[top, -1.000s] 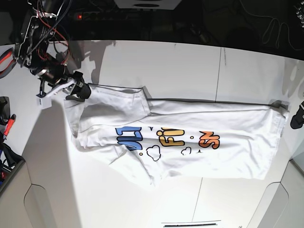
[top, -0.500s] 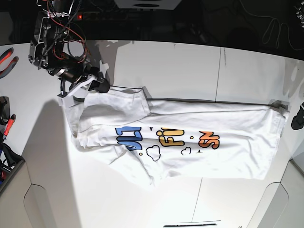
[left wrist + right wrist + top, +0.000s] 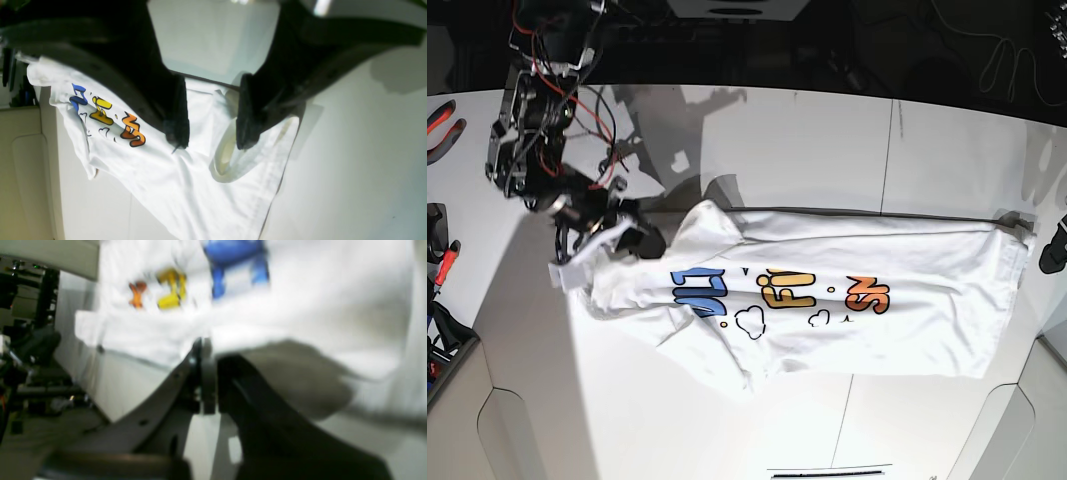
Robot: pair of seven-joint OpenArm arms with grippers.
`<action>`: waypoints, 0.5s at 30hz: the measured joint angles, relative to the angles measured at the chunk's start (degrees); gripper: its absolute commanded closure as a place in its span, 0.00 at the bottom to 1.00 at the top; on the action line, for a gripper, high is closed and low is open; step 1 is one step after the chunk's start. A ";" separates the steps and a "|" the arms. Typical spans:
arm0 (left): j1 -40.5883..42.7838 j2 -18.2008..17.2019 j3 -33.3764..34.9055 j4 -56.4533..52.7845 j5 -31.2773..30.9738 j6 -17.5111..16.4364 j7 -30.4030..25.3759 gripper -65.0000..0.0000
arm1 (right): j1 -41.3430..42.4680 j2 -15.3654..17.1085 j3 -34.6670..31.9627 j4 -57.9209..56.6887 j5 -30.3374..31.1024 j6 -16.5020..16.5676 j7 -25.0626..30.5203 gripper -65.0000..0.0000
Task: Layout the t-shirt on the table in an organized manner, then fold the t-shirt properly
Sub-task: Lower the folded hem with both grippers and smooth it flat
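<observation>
Base view: the right gripper pinches the t-shirt by the sleeve flap at its left end; a quick move inward should fold the flap onto the shirt.

Right wrist view: jaws pressed together, cloth just ahead.

Left wrist view: the left gripper hangs spread, empty, above the shirt's hem end.

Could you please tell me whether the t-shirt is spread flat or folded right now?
Folded lengthwise: the t-shirt lies as a long band, print cut off at its edge.
</observation>
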 measured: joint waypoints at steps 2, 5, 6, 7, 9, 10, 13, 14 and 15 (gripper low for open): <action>0.00 0.00 0.00 0.00 0.02 0.00 0.02 0.58 | 1.64 -0.17 -0.79 -0.04 -3.06 0.00 1.97 1.00; 0.00 0.00 0.00 0.00 0.04 0.00 0.02 0.58 | 3.98 -0.17 -2.78 -0.85 -6.93 -0.13 5.05 1.00; -0.02 0.00 0.00 0.00 0.02 0.00 0.02 0.58 | 4.83 -0.15 -3.58 -1.44 -8.20 -0.11 5.88 0.90; 0.00 0.00 0.00 0.00 0.02 0.00 0.04 0.58 | 5.60 -0.15 -4.48 -2.12 -9.25 -0.11 6.73 0.76; 0.00 0.00 0.00 0.00 0.00 -0.02 0.02 0.58 | 6.60 -0.15 -6.38 -3.23 -10.67 -0.09 7.98 0.59; -0.02 0.00 0.00 0.00 0.00 0.00 0.02 0.58 | 6.78 -0.15 -7.28 -3.80 -11.26 -0.11 8.50 0.57; 0.00 0.00 0.00 0.00 0.00 0.00 0.04 0.58 | 6.84 -0.17 -9.73 -4.74 -11.37 -0.09 8.61 0.57; 0.00 0.00 0.00 0.00 -0.09 0.00 0.04 0.58 | 6.86 -0.17 -10.43 -4.74 -11.37 -0.09 8.98 0.57; 0.00 0.00 0.00 0.00 -0.15 0.00 0.04 0.58 | 6.88 -0.17 -10.84 -4.74 -11.32 -0.11 9.70 0.57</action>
